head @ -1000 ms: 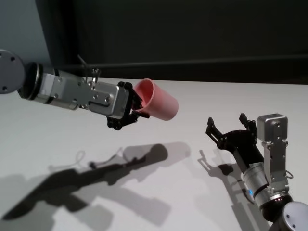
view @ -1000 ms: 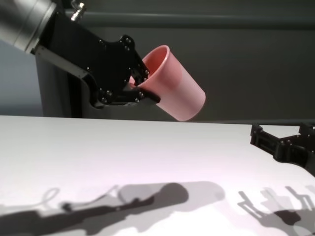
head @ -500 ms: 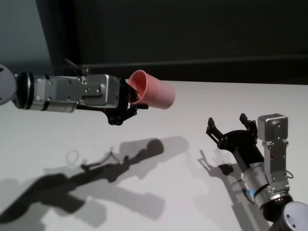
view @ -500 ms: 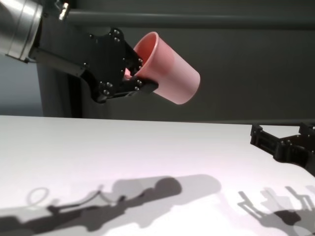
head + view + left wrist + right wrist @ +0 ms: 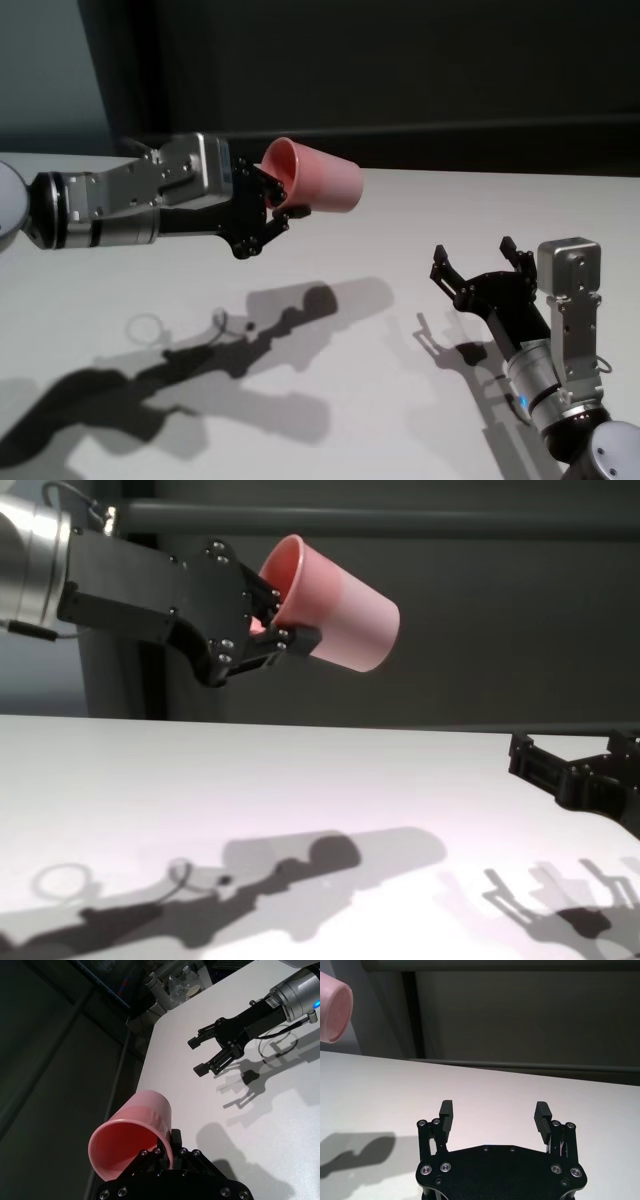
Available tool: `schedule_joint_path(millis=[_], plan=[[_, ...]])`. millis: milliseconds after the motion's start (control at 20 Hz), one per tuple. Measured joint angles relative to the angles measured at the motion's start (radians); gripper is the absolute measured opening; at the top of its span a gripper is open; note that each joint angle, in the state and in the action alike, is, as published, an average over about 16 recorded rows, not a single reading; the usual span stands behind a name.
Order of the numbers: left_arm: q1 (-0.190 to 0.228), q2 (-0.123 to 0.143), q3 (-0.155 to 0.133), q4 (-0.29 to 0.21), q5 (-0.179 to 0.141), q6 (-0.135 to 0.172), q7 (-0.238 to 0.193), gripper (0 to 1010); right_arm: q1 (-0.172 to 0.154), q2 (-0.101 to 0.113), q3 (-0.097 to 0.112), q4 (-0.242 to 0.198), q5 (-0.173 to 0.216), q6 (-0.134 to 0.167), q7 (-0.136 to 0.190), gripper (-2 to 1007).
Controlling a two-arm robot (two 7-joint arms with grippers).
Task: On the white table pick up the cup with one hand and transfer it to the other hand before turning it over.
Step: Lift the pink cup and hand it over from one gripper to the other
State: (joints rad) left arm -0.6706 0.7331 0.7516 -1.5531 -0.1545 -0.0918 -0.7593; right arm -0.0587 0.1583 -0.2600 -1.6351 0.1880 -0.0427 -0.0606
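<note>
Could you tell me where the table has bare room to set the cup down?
The white table is bare between the left pincer, shut on the cup in the air, and the open right pincer; only shadows lie there. The near right corner is crowded by the right arm.

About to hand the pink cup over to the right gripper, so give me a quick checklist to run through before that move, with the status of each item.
1. Left gripper shut on the cup at its rim: ok.
2. Cup lifted off the white table, lying roughly sideways, base toward the right side: ok.
3. Right gripper open and empty: ok.
4. Right gripper near the cup: not ok, it waits low over the table, well apart.
5. Firmness of the rim grip: cannot tell.
</note>
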Motion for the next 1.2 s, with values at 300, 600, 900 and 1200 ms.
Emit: schedule_joint_path(millis=[300, 600, 900, 1200], plan=[[0.05, -0.019, -0.053, 0.016, -0.094, 0.008, 0.014, 50, 0.0, 0.0, 0.0, 0.0, 0.0, 0.0, 0.0, 1002], [0.083, -0.047, -0.094, 0.042, -0.181, 0.016, 0.002, 50, 0.0, 0.0, 0.0, 0.0, 0.0, 0.0, 0.0, 1002], [0.103, -0.08, -0.12, 0.075, -0.248, 0.022, -0.026, 50, 0.0, 0.0, 0.0, 0.0, 0.0, 0.0, 0.0, 1002], [0.116, -0.113, -0.143, 0.113, -0.318, 0.019, -0.063, 50, 0.0, 0.0, 0.0, 0.0, 0.0, 0.0, 0.0, 1002]])
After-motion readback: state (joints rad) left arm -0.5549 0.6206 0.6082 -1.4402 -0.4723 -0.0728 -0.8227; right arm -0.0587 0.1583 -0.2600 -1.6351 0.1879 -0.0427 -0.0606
